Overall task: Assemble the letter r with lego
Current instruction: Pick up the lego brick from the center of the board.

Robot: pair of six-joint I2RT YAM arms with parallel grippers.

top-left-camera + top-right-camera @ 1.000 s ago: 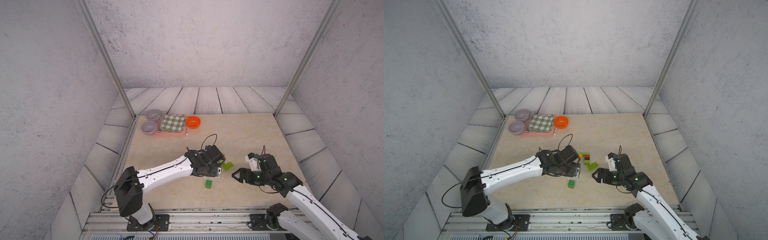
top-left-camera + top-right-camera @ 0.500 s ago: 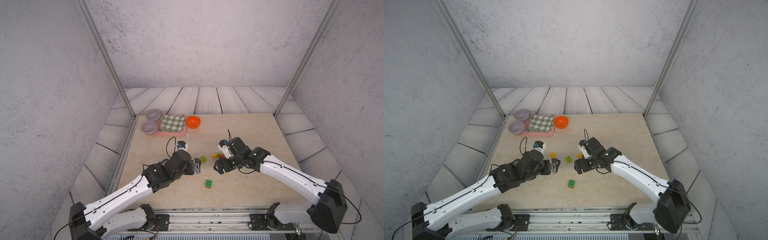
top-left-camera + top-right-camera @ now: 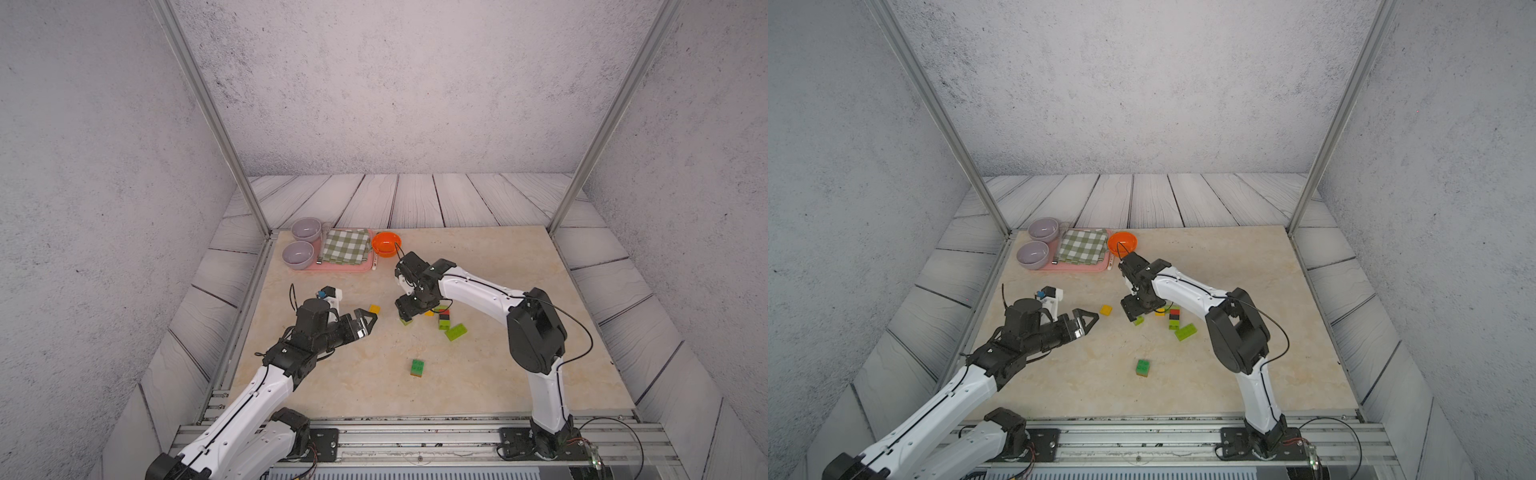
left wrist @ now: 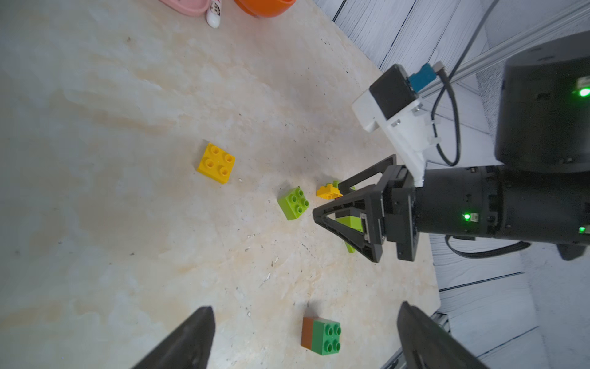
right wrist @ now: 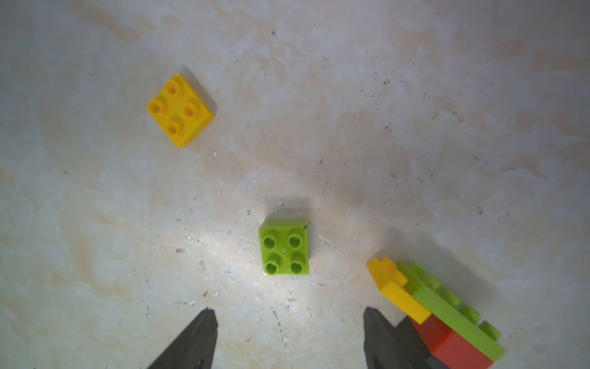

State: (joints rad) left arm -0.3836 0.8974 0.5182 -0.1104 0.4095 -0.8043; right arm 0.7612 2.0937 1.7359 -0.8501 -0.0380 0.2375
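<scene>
Lego bricks lie scattered mid-table. A yellow square brick sits apart on the left. A small lime brick lies on the table under my right gripper, which points down, open and holding nothing. Right of it stands a joined cluster of yellow, lime, red and black bricks, with a long lime brick beside it. A dark green brick on a brown one lies nearer the front. My left gripper hovers open and empty, left of the bricks.
A pink tray at the back left carries two grey bowls and a checked cloth. An orange bowl stands next to it, just behind my right wrist. Metal rails run along the table's front edge.
My right arm has swung in from the front right to above the small lime brick, and its jaws have narrowed. My left arm has pulled back to the left, off the bricks.
</scene>
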